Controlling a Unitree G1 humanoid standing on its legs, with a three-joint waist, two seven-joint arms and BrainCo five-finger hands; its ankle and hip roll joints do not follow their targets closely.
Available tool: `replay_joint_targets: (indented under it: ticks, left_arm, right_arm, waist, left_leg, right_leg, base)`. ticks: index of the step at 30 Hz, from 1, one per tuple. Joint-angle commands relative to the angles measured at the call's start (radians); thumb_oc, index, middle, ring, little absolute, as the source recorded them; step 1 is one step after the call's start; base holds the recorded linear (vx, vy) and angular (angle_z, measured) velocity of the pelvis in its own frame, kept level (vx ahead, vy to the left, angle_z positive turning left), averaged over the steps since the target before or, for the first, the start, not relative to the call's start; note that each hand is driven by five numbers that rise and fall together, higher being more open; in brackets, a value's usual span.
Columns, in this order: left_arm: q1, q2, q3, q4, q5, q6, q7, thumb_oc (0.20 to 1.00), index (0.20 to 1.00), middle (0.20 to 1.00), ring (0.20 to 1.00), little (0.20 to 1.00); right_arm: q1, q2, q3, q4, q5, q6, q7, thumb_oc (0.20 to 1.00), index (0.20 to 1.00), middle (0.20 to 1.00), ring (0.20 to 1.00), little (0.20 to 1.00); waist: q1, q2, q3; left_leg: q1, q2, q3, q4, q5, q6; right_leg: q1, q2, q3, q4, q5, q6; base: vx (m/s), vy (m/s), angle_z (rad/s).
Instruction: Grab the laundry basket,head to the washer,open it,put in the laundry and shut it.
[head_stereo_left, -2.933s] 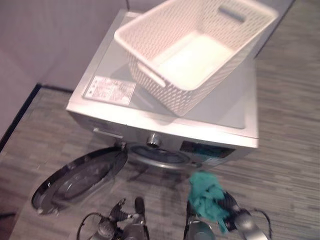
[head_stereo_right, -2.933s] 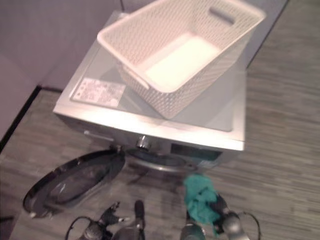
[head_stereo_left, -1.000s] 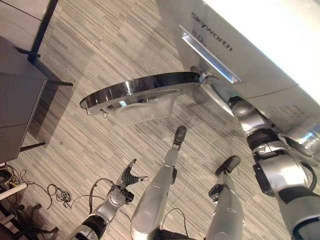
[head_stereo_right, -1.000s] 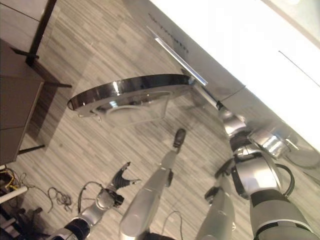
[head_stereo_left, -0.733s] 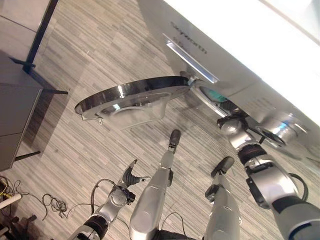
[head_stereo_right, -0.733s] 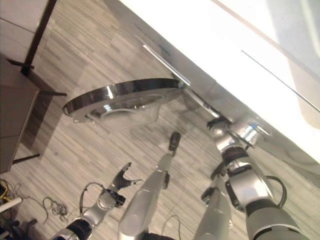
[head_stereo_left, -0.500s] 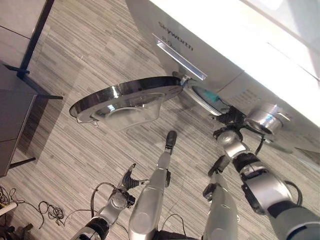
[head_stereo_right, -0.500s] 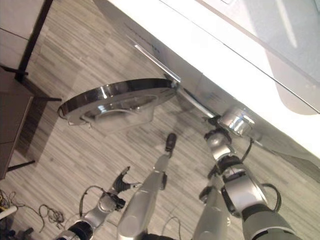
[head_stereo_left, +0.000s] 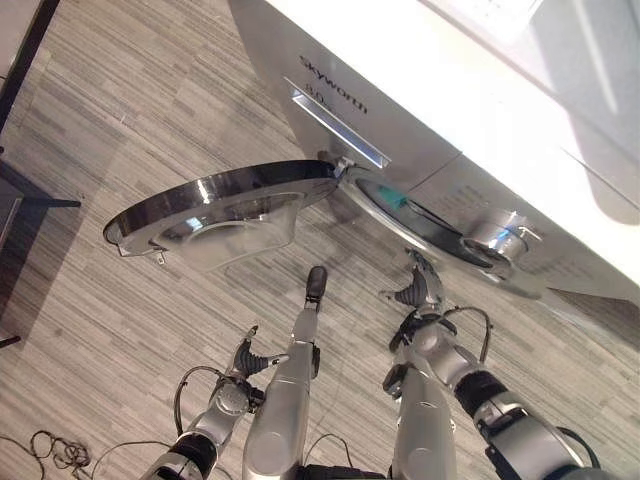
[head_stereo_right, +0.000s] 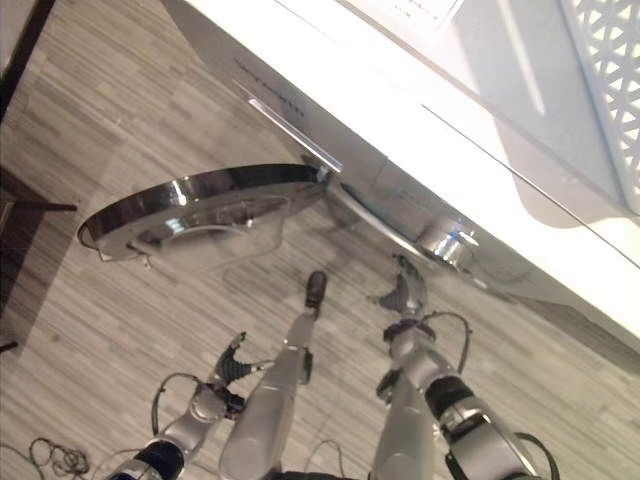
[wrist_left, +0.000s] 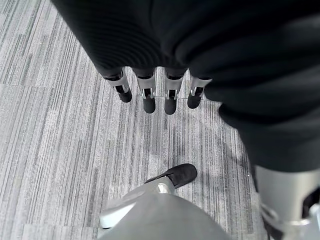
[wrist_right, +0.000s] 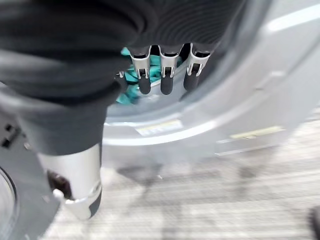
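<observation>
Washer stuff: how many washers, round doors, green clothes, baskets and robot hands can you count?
Washer: 1
Round door, open: 1
Green clothes, inside the drum: 1
Basket, on top of the washer: 1
Robot hands, left robot hand and right robot hand, both open and empty: 2
Total: 6

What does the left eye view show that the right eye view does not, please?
The left eye view catches a strip of teal laundry inside the washer opening. The right eye view catches a corner of the white lattice basket on the washer's top. Both share the round door swung open, the left hand open, low over the floor, and the right hand open, empty, just before the opening.
</observation>
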Motion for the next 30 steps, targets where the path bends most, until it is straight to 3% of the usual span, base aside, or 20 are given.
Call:
replay_joint_targets:
  ticks: [1, 8, 11, 12, 14, 17, 18, 20, 22, 25, 27, 28, 30]
  left_arm:
    - [0.030, -0.027, -0.002, 0.063, 0.017, 0.005, 0.036, 1.000, 1.000, 1.000, 1.000, 1.000]
    - [0.044, -0.002, 0.014, 0.083, 0.019, 0.007, 0.001, 1.000, 1.000, 1.000, 1.000, 1.000]
    - [0.061, 0.010, 0.027, 0.080, 0.012, 0.003, -0.016, 1.000, 1.000, 1.000, 1.000, 1.000]
    - [0.066, 0.018, 0.038, 0.078, 0.010, 0.005, -0.029, 1.000, 1.000, 1.000, 1.000, 1.000]
    - [0.107, 0.042, 0.079, 0.067, -0.007, 0.004, -0.065, 1.000, 1.000, 1.000, 1.000, 1.000]
    - [0.148, 0.045, 0.098, 0.069, -0.030, 0.004, -0.089, 1.000, 1.000, 1.000, 1.000, 1.000]
    - [0.192, 0.031, 0.127, 0.083, -0.059, 0.009, -0.115, 1.000, 1.000, 1.000, 1.000, 1.000]
    - [0.210, 0.023, 0.141, 0.092, -0.075, 0.010, -0.123, 1.000, 1.000, 1.000, 1.000, 1.000]
    - [0.224, -0.010, 0.161, 0.135, -0.113, 0.024, -0.159, 1.000, 1.000, 1.000, 1.000, 1.000]
    - [0.226, -0.030, 0.159, 0.151, -0.112, 0.034, -0.177, 1.000, 1.000, 1.000, 1.000, 1.000]
    - [0.210, -0.045, 0.138, 0.151, -0.102, 0.035, -0.182, 1.000, 1.000, 1.000, 1.000, 1.000]
    - [0.210, -0.045, 0.138, 0.151, -0.102, 0.035, -0.182, 1.000, 1.000, 1.000, 1.000, 1.000]
    - [0.209, -0.057, 0.123, 0.106, -0.112, 0.029, -0.179, 1.000, 1.000, 1.000, 1.000, 1.000]
  right_arm:
    - [0.059, -0.021, 0.092, 0.046, -0.134, 0.020, 0.045, 1.000, 1.000, 1.000, 1.000, 1.000]
    - [0.169, -0.009, 0.150, 0.223, -0.278, 0.071, 0.141, 1.000, 1.000, 1.000, 1.000, 1.000]
    - [0.193, -0.006, 0.138, 0.272, -0.286, 0.075, 0.170, 1.000, 1.000, 1.000, 1.000, 1.000]
    - [0.206, 0.000, 0.122, 0.297, -0.268, 0.073, 0.184, 1.000, 1.000, 1.000, 1.000, 1.000]
    - [0.250, 0.007, 0.066, 0.338, -0.195, 0.048, 0.226, 1.000, 1.000, 1.000, 1.000, 1.000]
    - [0.278, 0.018, 0.027, 0.382, -0.137, 0.036, 0.250, 1.000, 1.000, 1.000, 1.000, 1.000]
    - [0.304, 0.037, -0.018, 0.435, -0.069, 0.035, 0.275, 1.000, 1.000, 1.000, 1.000, 1.000]
    - [0.315, 0.044, -0.045, 0.461, -0.029, 0.033, 0.283, 1.000, 1.000, 1.000, 1.000, 1.000]
    - [0.333, 0.056, -0.127, 0.560, 0.085, 0.036, 0.306, 1.000, 1.000, 1.000, 1.000, 1.000]
    - [0.339, 0.059, -0.159, 0.595, 0.129, 0.039, 0.319, 1.000, 1.000, 1.000, 1.000, 1.000]
    - [0.338, 0.057, -0.143, 0.595, 0.129, 0.035, 0.321, 1.000, 1.000, 1.000, 1.000, 1.000]
    - [0.338, 0.057, -0.143, 0.595, 0.129, 0.035, 0.321, 1.000, 1.000, 1.000, 1.000, 1.000]
    - [0.333, 0.045, -0.125, 0.582, 0.130, 0.028, 0.326, 1.000, 1.000, 1.000, 1.000, 1.000]
  waist:
    - [0.004, -0.022, -0.048]
    - [-0.019, -0.050, -0.125]
    - [-0.026, -0.046, -0.151]
    - [-0.026, -0.045, -0.164]
    - [-0.027, -0.045, -0.204]
    - [-0.021, -0.050, -0.239]
    - [-0.002, -0.063, -0.285]
    - [0.017, -0.068, -0.309]
    - [0.042, -0.078, -0.368]
    - [0.051, -0.074, -0.390]
    - [0.055, -0.064, -0.395]
    - [0.055, -0.064, -0.395]
    - [0.061, -0.043, -0.394]
  left_leg:
    - [0.055, 0.026, 0.086, 0.075, -0.188, -0.006]
    - [0.209, 0.007, 0.123, 0.093, -0.255, 0.030]
    - [0.253, 0.008, 0.140, 0.084, -0.261, 0.039]
    - [0.278, 0.013, 0.151, 0.079, -0.261, 0.042]
    - [0.341, 0.034, 0.183, 0.067, -0.251, 0.054]
    - [0.373, 0.036, 0.192, 0.057, -0.239, 0.058]
    - [0.396, 0.034, 0.193, 0.049, -0.229, 0.052]
    - [0.406, 0.035, 0.199, 0.041, -0.220, 0.046]
    - [0.426, 0.047, 0.202, 0.012, -0.191, 0.023]
    - [0.412, 0.059, 0.197, 0.002, -0.151, 0.015]
    - [0.398, 0.087, 0.184, -0.021, -0.100, -0.016]
    - [0.398, 0.087, 0.184, -0.021, -0.100, -0.016]
    - [0.357, 0.117, 0.182, -0.031, -0.047, -0.052]
  right_leg:
    - [0.032, -0.015, 0.031, 0.010, -0.025, 0.002]
    - [0.144, -0.036, 0.080, 0.009, -0.015, 0.017]
    - [0.161, -0.049, 0.081, 0.019, -0.002, 0.029]
    - [0.169, -0.045, 0.081, 0.036, -0.012, 0.027]
    - [0.211, -0.009, 0.072, 0.150, -0.090, -0.001]
    - [0.246, 0.030, 0.071, 0.221, -0.142, -0.010]
    - [0.309, 0.069, 0.070, 0.193, -0.170, -0.020]
    - [0.346, 0.081, 0.064, 0.151, -0.175, -0.026]
    - [0.410, 0.122, 0.066, 0.023, -0.178, -0.046]
    - [0.435, 0.143, 0.046, -0.043, -0.160, -0.060]
    - [0.462, 0.177, 0.046, -0.112, -0.153, -0.076]
    - [0.462, 0.177, 0.046, -0.112, -0.153, -0.076]
    - [0.462, 0.190, 0.030, -0.127, -0.168, -0.083]
  base:
    - [0.05, 0.070, -0.14]
    - [0.06, 0.107, -0.20]
    - [0.03, 0.092, -0.22]
    - [-0.01, 0.076, -0.30]
    - [-0.01, 0.039, -0.24]
    - [-0.01, -0.052, -0.44]
    - [-0.02, -0.141, -0.47]
    - [-0.03, -0.137, -0.23]
    - [-0.08, -0.184, -0.23]
    - [-0.18, -0.149, -0.08]
    - [-0.18, -0.157, 0.19]
    - [-0.15, -0.103, 0.16]
    - [-0.21, -0.105, 0.07]
